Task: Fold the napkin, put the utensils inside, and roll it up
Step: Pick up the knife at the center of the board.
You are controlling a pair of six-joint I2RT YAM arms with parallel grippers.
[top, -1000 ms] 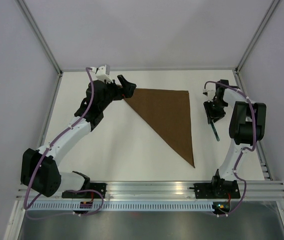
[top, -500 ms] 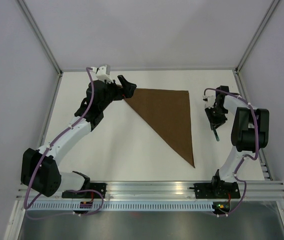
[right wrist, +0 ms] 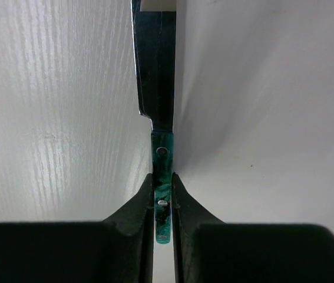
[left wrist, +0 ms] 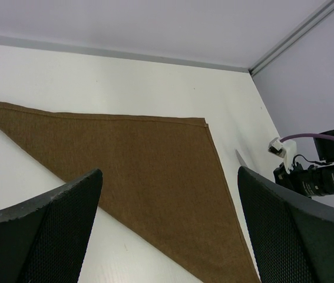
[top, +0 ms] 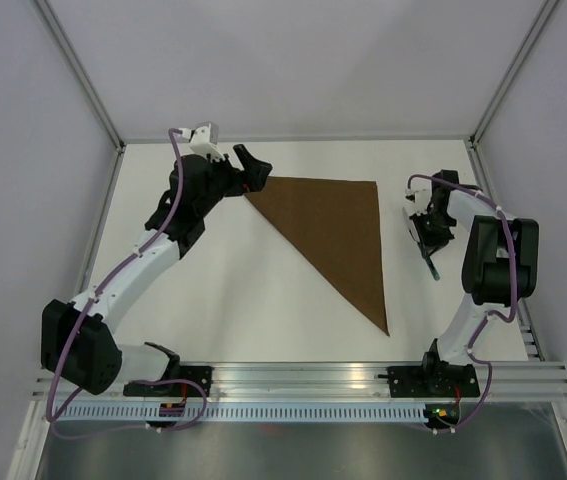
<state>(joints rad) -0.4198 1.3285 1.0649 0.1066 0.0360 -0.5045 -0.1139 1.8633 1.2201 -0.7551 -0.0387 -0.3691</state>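
Note:
The brown napkin (top: 335, 228) lies folded into a triangle at the back middle of the table, one point reaching toward the near edge; the left wrist view shows it too (left wrist: 137, 165). The knife (top: 430, 260) lies to its right on the white table. In the right wrist view its teal handle (right wrist: 162, 168) sits pinched between my right gripper's (right wrist: 162, 184) black fingers, the silver blade (right wrist: 155, 65) pointing away. My left gripper (top: 252, 166) hovers wide open over the napkin's far left corner, with nothing between its fingers (left wrist: 66, 206).
White walls and metal frame posts close in the table at the back and sides. A rail (top: 303, 378) with both arm bases runs along the near edge. The right arm (left wrist: 323, 177) shows at the right of the left wrist view.
My right gripper has closed its fingers onto the knife's handle. The left gripper stays open.

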